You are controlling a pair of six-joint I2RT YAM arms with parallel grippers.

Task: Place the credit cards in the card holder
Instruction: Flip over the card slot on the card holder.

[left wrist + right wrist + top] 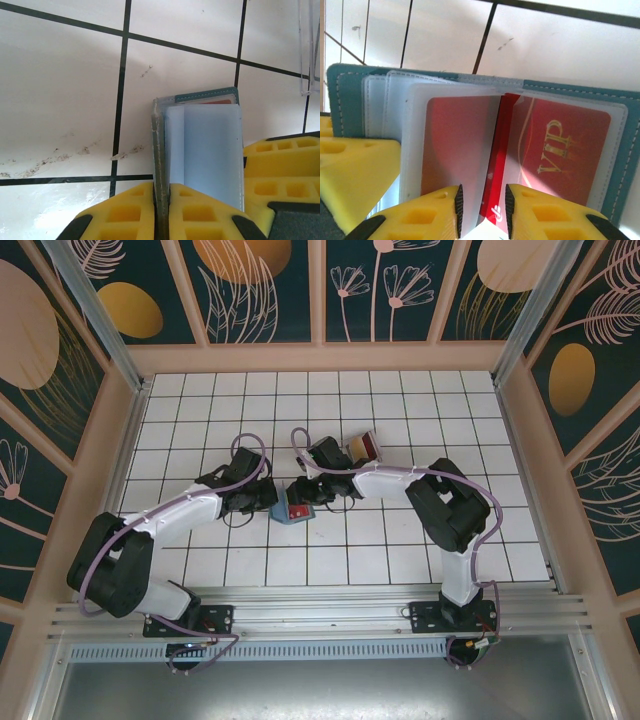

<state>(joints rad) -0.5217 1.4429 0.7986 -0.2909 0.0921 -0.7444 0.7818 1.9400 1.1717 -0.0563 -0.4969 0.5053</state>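
The teal card holder (295, 508) lies open on the white tiles between both grippers. My left gripper (163, 210) is shut on the edge of its cover (158, 150), which stands upright, with clear sleeves (210, 150) fanned beside it. My right gripper (482, 210) stands slightly open over the sleeves. A red credit card (492, 165) stands edge-on between the jaws, and neither pad presses on it. A red VIP card (560, 150) fills the sleeve on the right, and another red card (455, 145) the sleeve on the left. The teal cover (345, 100) frames them.
A clear plastic box (362, 446) with red and tan contents stands just behind the right gripper; its corner (310, 50) shows in the left wrist view. Wooden walls ring the tiled floor (400, 540). The left finger (350, 170) sits close to the sleeves.
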